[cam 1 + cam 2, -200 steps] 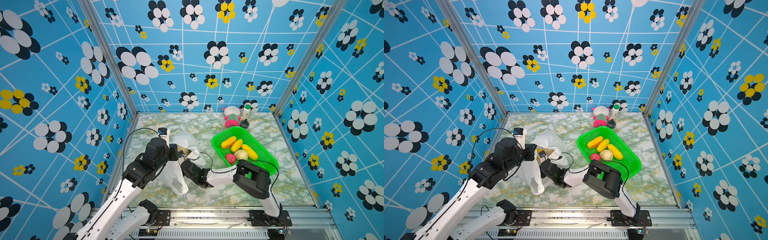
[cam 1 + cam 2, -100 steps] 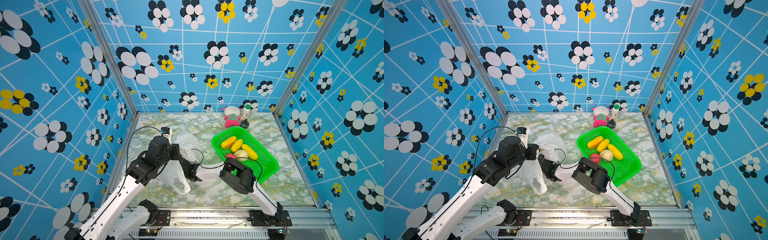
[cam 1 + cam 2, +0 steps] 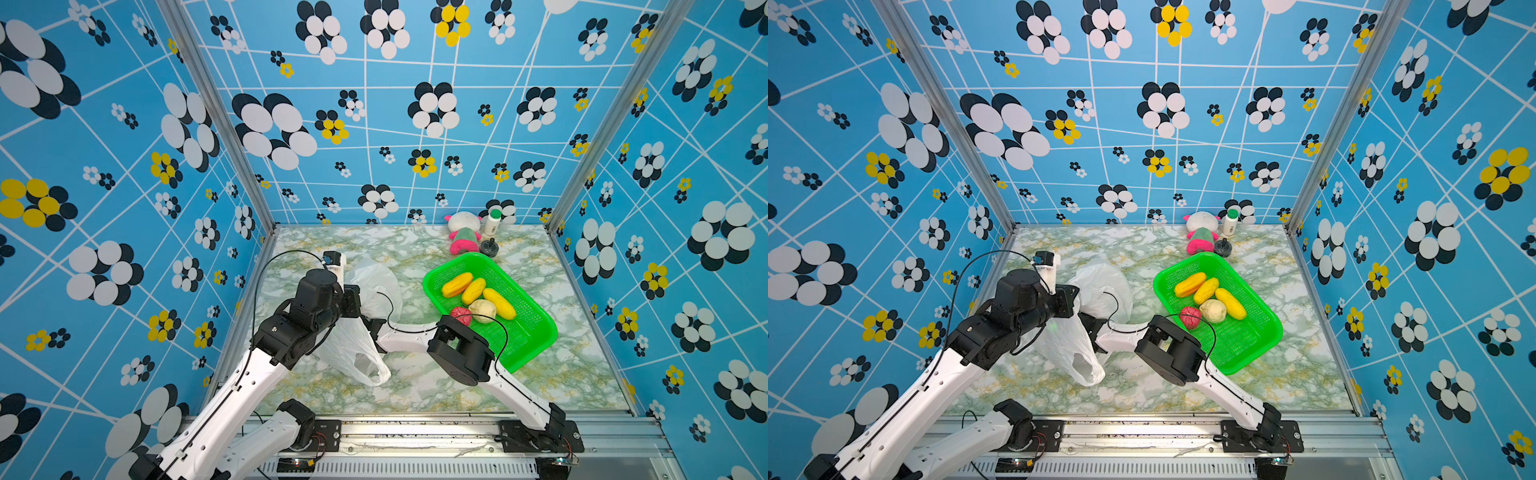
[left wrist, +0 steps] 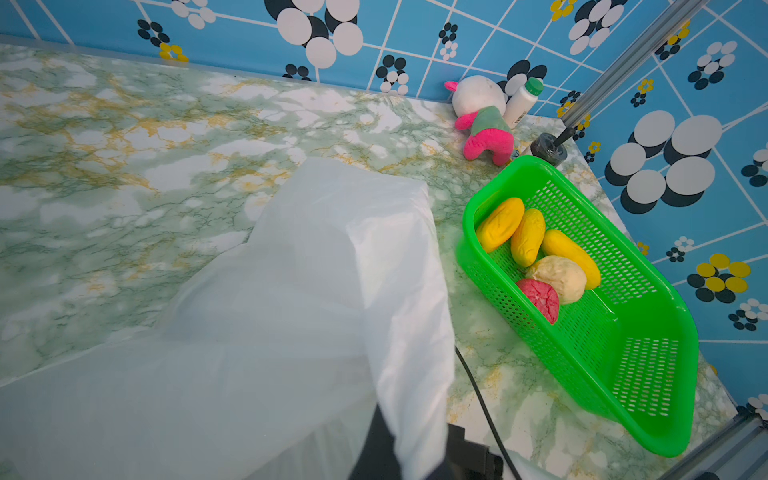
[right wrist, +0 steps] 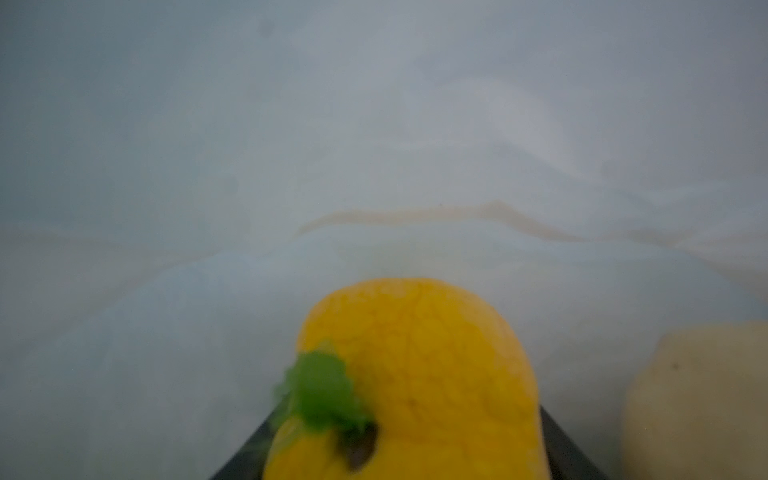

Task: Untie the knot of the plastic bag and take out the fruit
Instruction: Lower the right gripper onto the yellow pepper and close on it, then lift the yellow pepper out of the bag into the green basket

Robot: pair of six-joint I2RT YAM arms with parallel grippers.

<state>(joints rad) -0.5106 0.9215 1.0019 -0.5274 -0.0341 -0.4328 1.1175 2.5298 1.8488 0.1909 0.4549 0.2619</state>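
Since a second ago the right arm [image 3: 409, 338] has pushed deep inside the plastic bag [image 3: 376, 286]. We judge the thin film may get nipped along with the yellow-orange fruit [image 5: 415, 353], so a pull-out drags the bag or squirts the piece loose. The left jaws, pressed together, pinch the bag and tent it over the counter [image 3: 457, 382]. That fruit sits between the right jaws, a beige fruit [image 5: 698, 395] beside it; we cannot tell whether they grip.
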